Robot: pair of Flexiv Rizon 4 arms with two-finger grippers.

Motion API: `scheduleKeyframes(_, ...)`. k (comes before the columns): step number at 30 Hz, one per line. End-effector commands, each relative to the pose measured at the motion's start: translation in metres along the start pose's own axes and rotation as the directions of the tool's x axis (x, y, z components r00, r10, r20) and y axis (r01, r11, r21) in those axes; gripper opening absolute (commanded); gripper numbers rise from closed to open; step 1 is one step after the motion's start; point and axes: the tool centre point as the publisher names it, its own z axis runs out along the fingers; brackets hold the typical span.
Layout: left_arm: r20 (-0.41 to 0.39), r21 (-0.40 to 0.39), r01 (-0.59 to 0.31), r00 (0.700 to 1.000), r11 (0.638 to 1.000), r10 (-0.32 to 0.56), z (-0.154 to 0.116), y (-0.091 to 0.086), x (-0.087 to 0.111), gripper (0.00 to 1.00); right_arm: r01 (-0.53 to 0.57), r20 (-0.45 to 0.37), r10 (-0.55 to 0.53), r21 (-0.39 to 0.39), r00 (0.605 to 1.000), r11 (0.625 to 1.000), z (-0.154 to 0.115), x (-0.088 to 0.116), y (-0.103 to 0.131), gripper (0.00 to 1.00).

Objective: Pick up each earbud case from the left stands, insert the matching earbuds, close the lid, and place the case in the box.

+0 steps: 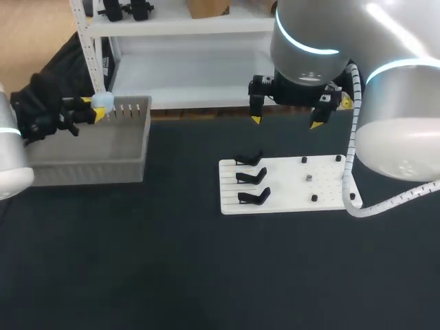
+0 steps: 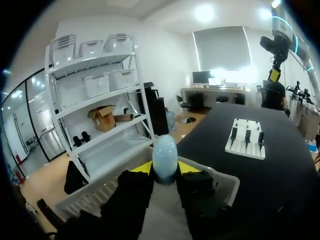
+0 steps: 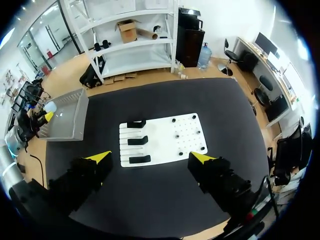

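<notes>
The pale blue earbud case (image 2: 164,156) is pinched between the yellow tips of our left gripper (image 2: 164,169), one finger pressing on each side. It hangs above the grey box (image 1: 89,168), and in the head view it looks close to the slotted rim rather than over the middle.

That is our main worry. If we let go here, the case could clip the rim and fall outside the box. The shell is smooth and rounded and the tips hold only its lower part, so it may also slip or twist out early. We cannot tell how firmly the lid is latched, and a drop from this height could pop it open.

Our right gripper (image 1: 286,122) is spread wide and empty. It hovers beyond the white board (image 1: 289,196) and its three bare black stands (image 1: 251,177), well apart from the box, so we judge a collision unlikely.
</notes>
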Motion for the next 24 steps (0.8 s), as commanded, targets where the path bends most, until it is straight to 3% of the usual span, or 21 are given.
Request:
scheduleKeyframes(1,-0.001,-0.059,0.006,1.000,0.998,-0.007,0.012,0.002,0.002,0.00,-0.002,0.008,0.003,-0.002,1.000,1.000,-0.001,0.003,-0.002,1.00)
scheduleKeyframes(8,-0.007,-0.053,0.029,1.000,0.998,-0.029,0.013,0.002,0.011,0.00,-0.002,0.008,0.003,-0.002,1.000,1.000,-0.001,0.003,-0.002,1.00)
scheduleKeyframes(9,-0.011,-0.055,0.031,0.999,0.998,-0.031,0.012,0.001,0.012,0.14,-0.002,0.008,0.003,-0.002,1.000,1.000,-0.001,0.003,-0.002,1.00)
scheduleKeyframes(10,-0.014,-0.057,0.029,0.999,0.998,-0.030,0.012,0.000,0.012,0.36,-0.002,0.008,0.003,-0.002,1.000,1.000,-0.001,0.003,-0.002,1.00)
scheduleKeyframes(11,-0.020,-0.060,0.028,0.999,0.998,-0.029,0.011,-0.001,0.013,0.45,-0.002,0.008,0.003,-0.002,1.000,1.000,-0.001,0.003,-0.002,1.00)
scheduleKeyframes(12,-0.021,-0.062,0.027,0.999,0.998,-0.029,0.010,-0.001,0.013,0.61,-0.002,0.008,0.003,-0.002,1.000,1.000,-0.001,0.003,-0.002,1.00)
scheduleKeyframes(14,-0.027,-0.072,0.021,0.999,0.997,-0.023,0.006,-0.003,0.012,1.00,-0.002,0.008,0.003,-0.002,1.000,1.000,-0.001,0.003,-0.002,1.00)
scheduleKeyframes(24,0.015,-0.112,-0.005,1.000,0.994,0.007,-0.015,-0.019,-0.003,1.00,-0.002,0.008,0.003,-0.002,1.000,1.000,-0.001,0.003,-0.002,1.00)
